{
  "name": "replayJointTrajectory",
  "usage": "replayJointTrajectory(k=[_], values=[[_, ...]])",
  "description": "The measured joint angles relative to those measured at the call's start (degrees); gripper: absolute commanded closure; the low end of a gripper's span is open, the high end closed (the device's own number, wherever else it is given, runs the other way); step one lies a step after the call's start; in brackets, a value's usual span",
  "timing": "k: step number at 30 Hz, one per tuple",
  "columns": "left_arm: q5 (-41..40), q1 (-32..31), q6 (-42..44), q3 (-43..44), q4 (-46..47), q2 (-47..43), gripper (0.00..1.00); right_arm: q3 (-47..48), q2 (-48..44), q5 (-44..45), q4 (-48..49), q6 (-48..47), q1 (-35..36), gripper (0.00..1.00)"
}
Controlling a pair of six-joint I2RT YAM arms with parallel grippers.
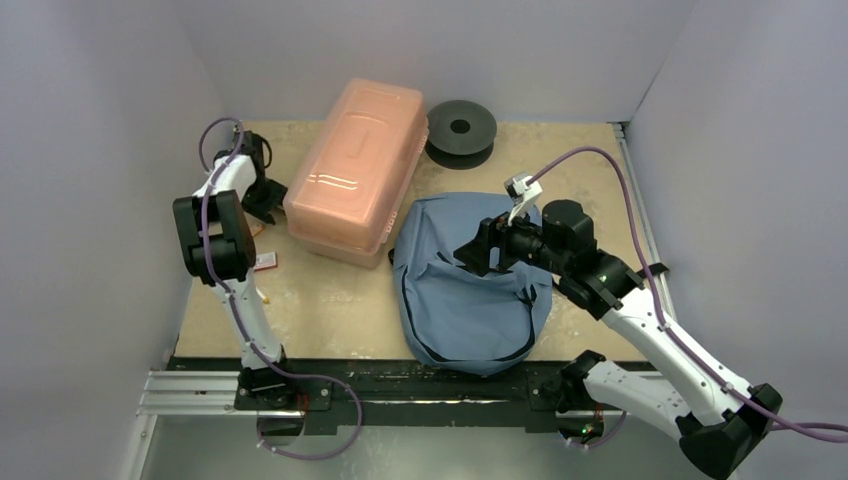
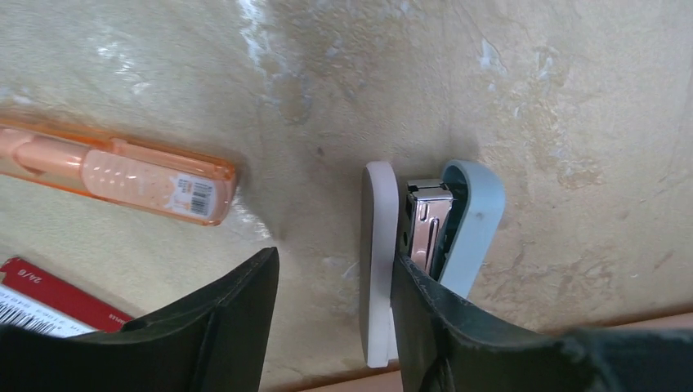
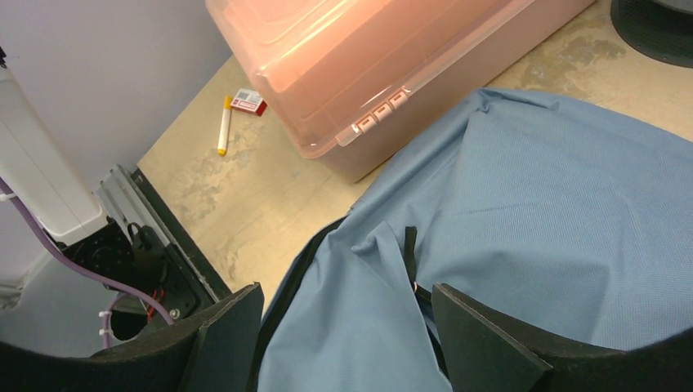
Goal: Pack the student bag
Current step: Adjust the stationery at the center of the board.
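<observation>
Bag [image 1: 470, 290]: lies flat on the near right part of the counter [image 1: 330, 310], just beside the pink box [image 1: 355, 180]. Its zip looks shut, so nothing can go in yet.
Right fingers [image 3: 490, 343]: spread and empty, hovering over the zip tab [image 3: 409, 245], likely lined up to open it.
Left fingers [image 2: 221, 327]: spread low over the counter left of the box, pinching nothing. The stapler [image 2: 429, 220] lies on its side against one finger, probably the first pick.
Nearby: an orange pen [image 2: 122, 175] and a red packet [image 2: 49, 298] wait close by, with a black spool [image 1: 461, 130] at the back.
</observation>
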Motion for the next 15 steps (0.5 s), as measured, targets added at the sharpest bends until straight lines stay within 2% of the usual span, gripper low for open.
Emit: replayJointTrajectory(k=[10,15], values=[[0.28,1.33,-2.08,-5.27,4.83,-5.68,0.53,0.02,-1.14,-0.13,0.02,-0.02,0.02,0.2],[1.03,1.99,-4.46,-5.29,7.13,-5.68,0.65,0.0,-1.14,-0.13,0.02,0.0,0.02,0.21]])
